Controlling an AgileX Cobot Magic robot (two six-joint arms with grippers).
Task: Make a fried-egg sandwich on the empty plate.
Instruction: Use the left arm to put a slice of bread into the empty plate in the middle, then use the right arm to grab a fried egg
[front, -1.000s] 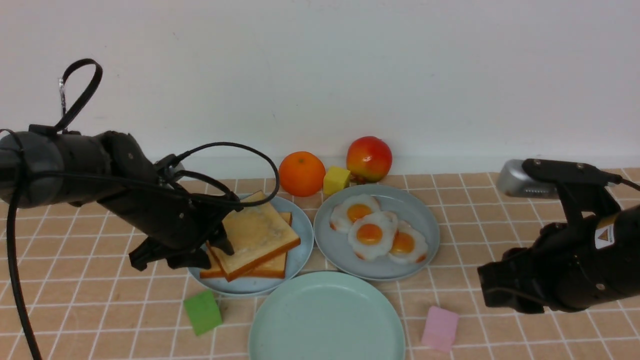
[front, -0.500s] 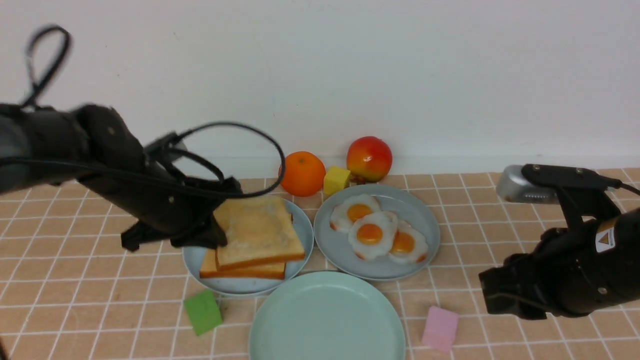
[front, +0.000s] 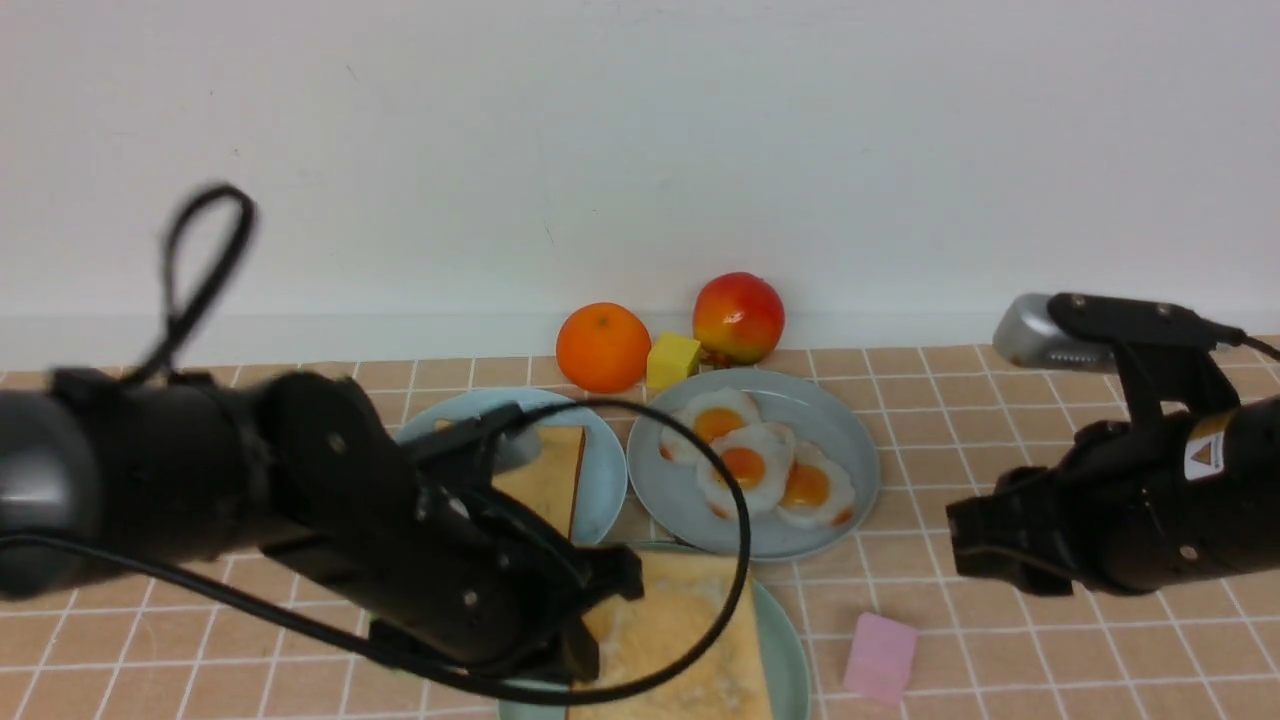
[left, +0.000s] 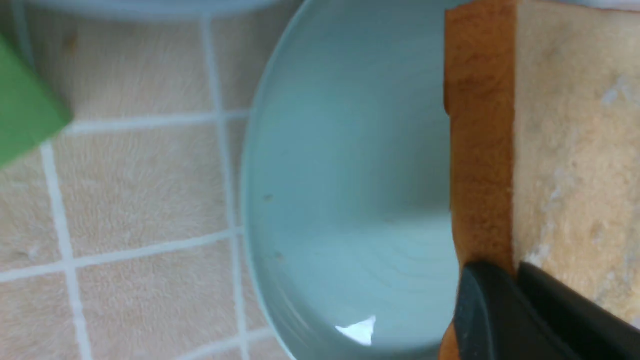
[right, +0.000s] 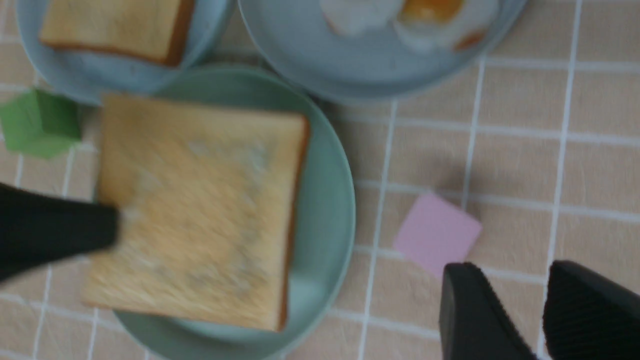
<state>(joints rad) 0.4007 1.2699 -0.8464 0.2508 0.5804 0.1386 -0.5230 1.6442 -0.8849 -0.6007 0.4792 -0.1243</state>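
At the mint plate, toast in the left claw; arm sticker unreadable.

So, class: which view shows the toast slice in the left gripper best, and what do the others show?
The right wrist view: nearly the whole toast slice shows against the mint-green plate. The front view hides part behind the left arm; the left wrist view shows one crust edge.

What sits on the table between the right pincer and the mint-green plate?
A pink block, lying apart from the mint-green plate. The right wrist view shows it just ahead of the right pincer.
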